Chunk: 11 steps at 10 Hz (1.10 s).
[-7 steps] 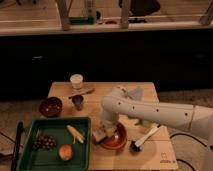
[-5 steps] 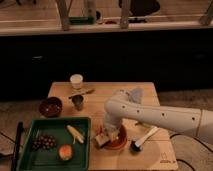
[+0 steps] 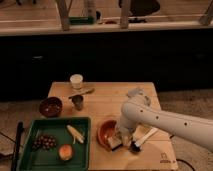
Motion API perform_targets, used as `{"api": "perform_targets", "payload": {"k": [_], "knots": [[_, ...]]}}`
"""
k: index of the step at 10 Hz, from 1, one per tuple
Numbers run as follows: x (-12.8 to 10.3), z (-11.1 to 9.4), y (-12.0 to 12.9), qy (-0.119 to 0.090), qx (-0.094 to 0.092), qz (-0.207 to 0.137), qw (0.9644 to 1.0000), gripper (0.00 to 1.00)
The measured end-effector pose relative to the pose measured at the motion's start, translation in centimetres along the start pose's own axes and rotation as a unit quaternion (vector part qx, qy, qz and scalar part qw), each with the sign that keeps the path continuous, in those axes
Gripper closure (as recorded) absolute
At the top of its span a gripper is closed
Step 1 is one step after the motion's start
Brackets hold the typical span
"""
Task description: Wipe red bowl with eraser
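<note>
Camera view: eraser (image 3: 115, 144) lies under the pincer (image 3: 120, 138), against the red bowl (image 3: 104, 132); its hold cannot be told.

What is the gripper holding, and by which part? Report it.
The gripper appears to hold the eraser by its upper end, with the eraser low at the right side of the red bowl; the exact grip is hidden.
</note>
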Motion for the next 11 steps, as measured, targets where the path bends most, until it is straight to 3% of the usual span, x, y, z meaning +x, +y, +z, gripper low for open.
{"api": "perform_targets", "payload": {"k": [5,8,11], "knots": [[1.8,0.2,-5.9,0.020,0.016,0.008,0.9996,1.00],[-0.6,0.8,-8.4,0.013,0.020,-0.012,0.9997,1.00],[-3.7,1.2,-7.9,-0.008,0.016,-0.051,0.9985,1.00]]}}
